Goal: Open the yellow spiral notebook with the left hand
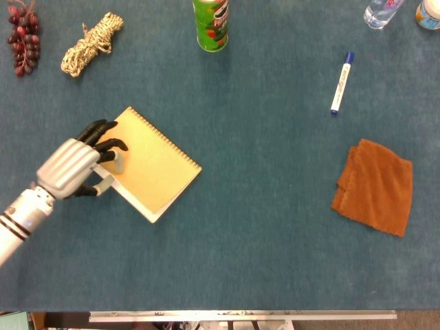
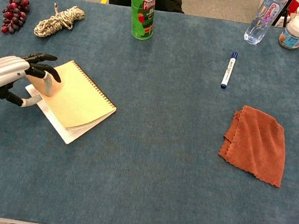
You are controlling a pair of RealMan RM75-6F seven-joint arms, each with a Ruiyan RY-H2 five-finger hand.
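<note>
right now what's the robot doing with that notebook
The left hand is at the left edge of the yellow spiral notebook, fingers curled over the cover. In the chest view the cover sits slightly lifted at that edge, with white pages showing beneath, so the opening has begun but the notebook is not open yet. The right hand is out of view. The marker, orange cloth and green can lie untouched.
</note>
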